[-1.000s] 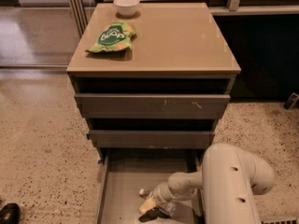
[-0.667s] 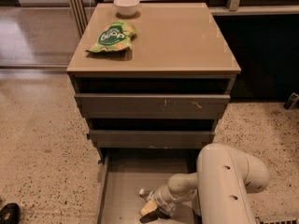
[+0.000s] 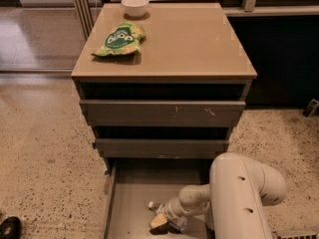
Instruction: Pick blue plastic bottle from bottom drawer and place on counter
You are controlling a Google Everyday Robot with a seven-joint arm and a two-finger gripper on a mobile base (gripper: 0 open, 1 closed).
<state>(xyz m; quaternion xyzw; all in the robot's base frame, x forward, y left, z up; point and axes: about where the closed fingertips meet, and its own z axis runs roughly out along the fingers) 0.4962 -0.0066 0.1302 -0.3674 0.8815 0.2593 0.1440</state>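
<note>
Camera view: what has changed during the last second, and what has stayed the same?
The white arm shifted slightly to the left. The gripper stays low in the bottom drawer, at the blue plastic bottle, which has not visibly moved. Nothing was visibly picked up or let go. The green snack bag and the white bowl on the counter are unchanged.

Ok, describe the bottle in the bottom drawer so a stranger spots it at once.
Start at the drawer cabinet with the tan counter; its bottom drawer is pulled open. On that drawer's floor lies the blue plastic bottle, small and clear with a white cap, at the robot's hand. Unlike the green snack bag and white bowl up on the counter, it is down low.
</note>
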